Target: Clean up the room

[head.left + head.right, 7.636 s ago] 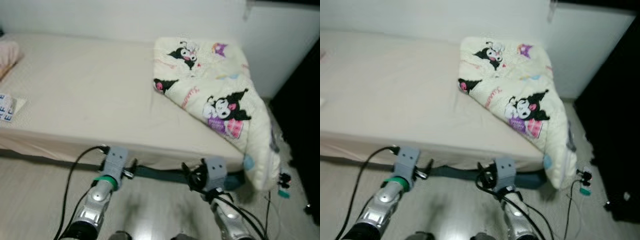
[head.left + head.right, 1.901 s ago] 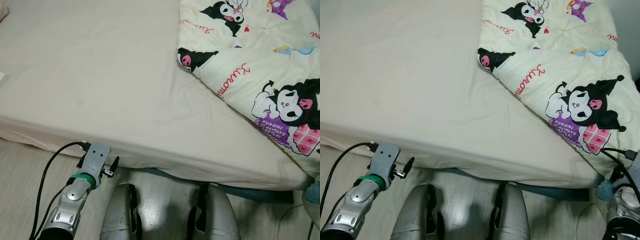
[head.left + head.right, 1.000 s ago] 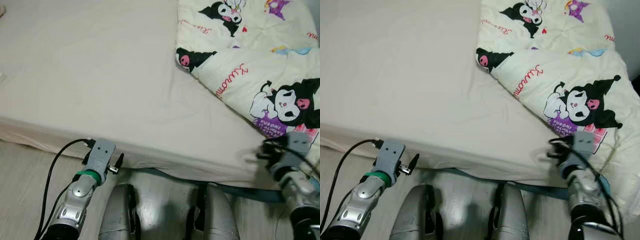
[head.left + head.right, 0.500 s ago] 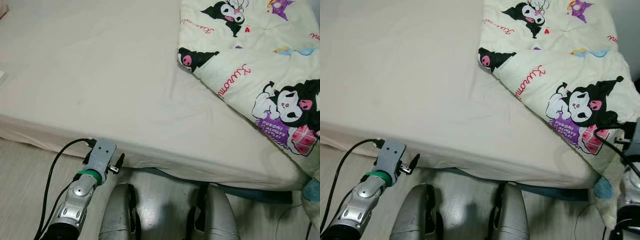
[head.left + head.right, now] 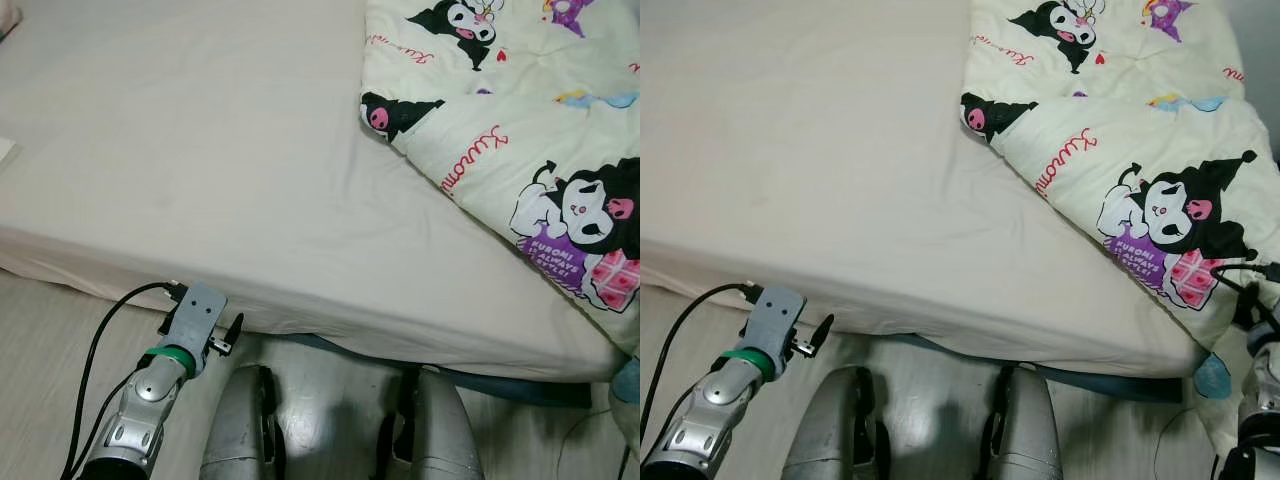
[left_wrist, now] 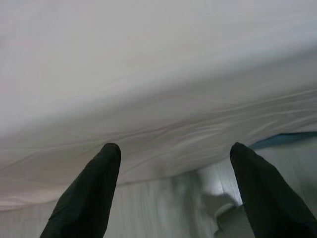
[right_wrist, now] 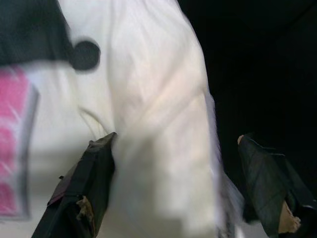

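At about eight o'clock in the head view, the left gripper [image 6: 173, 158] hangs low beside the near edge of the bed [image 5: 200, 170], its two black fingers [image 6: 94, 193] spread wide with nothing between them, facing the draped sheet. The bed fills the middle of the scene under a plain cream sheet. Below it, at six o'clock, the robot's two silver legs [image 5: 340, 425] stand on the pale floor [image 5: 40, 340]. At two o'clock lies a cream blanket [image 5: 500, 130] printed with black-and-pink cartoon figures, folded over itself and spilling off the bed's right corner. At four o'clock the right gripper [image 7: 178, 168] is up against that hanging edge, fingers wide apart around the fabric.
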Available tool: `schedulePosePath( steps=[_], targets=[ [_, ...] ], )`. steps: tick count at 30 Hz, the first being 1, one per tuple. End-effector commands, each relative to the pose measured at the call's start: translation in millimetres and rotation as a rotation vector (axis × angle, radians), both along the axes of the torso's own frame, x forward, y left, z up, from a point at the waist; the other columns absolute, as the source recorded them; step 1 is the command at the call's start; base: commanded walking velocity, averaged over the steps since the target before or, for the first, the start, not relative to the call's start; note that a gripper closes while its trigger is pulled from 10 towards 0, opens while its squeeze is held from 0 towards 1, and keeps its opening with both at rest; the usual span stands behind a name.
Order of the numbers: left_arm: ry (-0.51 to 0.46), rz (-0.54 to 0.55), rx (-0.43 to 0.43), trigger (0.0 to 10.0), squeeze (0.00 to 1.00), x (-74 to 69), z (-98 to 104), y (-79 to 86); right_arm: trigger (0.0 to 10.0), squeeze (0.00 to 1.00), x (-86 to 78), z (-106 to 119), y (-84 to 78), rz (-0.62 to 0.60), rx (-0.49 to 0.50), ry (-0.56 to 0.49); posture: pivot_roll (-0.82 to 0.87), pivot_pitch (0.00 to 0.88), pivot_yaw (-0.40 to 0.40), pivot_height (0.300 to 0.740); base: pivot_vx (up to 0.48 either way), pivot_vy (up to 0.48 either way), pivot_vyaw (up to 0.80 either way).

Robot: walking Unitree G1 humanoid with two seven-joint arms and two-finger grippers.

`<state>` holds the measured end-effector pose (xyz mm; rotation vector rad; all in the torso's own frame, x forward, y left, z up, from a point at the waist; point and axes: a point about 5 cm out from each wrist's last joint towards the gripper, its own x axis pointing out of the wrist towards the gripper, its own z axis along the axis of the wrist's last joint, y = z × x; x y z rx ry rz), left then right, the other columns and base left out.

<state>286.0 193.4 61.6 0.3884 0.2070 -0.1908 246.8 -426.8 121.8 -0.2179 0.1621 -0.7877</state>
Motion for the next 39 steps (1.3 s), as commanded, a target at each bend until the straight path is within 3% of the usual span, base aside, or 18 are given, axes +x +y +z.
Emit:
schedulePosePath(
  steps=[1,5,6,7,13,21,30,35,37,38,39],
  targets=[
    [0.048,0.008,0.02,10.0,0.0,-8.7,-9.0,6.6,10.0,0.0,-15.3,-15.7,-5.2,-0.051,0.0,0.106,0.15,0.309,0.097,0.606,0.0,0.0,0.0],
    [0.052,0.005,0.023,10.0,0.0,-10.9,-9.4,6.8,10.0,0.0,-20.2,-21.5,-5.7,-0.066,-0.002,0.141,0.15,0.315,0.102,0.606,0.0,0.0,0.0],
    [0.053,0.002,0.025,10.0,0.0,-11.5,-9.4,6.5,4.5,0.0,-22.5,-24.2,-6.1,-0.076,0.022,0.136,0.15,0.318,0.104,0.606,0.0,0.0,0.0],
    [0.055,0.0,0.026,10.0,0.0,-11.8,-9.2,6.5,0.1,0.0,-24.1,-26.0,-6.3,-0.084,0.05,0.12,0.15,0.318,0.105,0.606,0.0,0.0,0.0],
    [0.055,0.001,0.03,10.0,0.0,-10.9,-7.6,7.8,0.0,0.0,-25.4,-28.7,-6.3,-0.091,0.117,0.081,0.15,0.318,0.106,0.606,0.0,0.0,0.0],
    [0.056,0.005,0.031,10.0,0.0,-11.6,-6.3,8.1,0.0,0.0,-27.8,-36.9,-4.8,-0.093,0.28,0.009,0.16,0.314,0.106,0.606,0.0,0.0,0.0],
    [0.056,0.005,0.031,10.0,0.0,-11.3,-5.9,7.8,0.0,0.0,-28.3,-40.3,-3.4,-0.076,0.323,0.008,0.15,0.31,0.108,0.606,0.0,0.0,0.0],
    [0.055,0.002,0.028,10.0,0.0,-9.3,-5.4,5.4,0.0,0.0,-17.4,-36.3,3.2,0.023,0.353,-0.033,0.14,0.305,0.105,0.606,0.0,0.0,0.0],
    [0.051,0.0,0.021,10.0,0.0,-7.8,-5.1,2.8,0.0,0.0,1.4,-30.8,18.3,0.198,0.387,-0.089,0.13,0.298,0.1,0.606,0.0,0.0,0.0],
    [0.051,0.0,0.021,10.0,0.0,-7.8,-5.1,2.8,0.0,0.0,1.4,-30.8,18.3,0.198,0.387,-0.089,0.13,0.298,0.1,0.606,0.0,0.0,0.0],
    [0.05,-0.001,0.018,10.0,0.0,-7.1,-5.0,1.4,0.0,0.0,12.1,-28.0,29.2,0.314,0.4,-0.111,0.13,0.295,0.097,0.606,0.0,0.0,0.0]
  ],
)
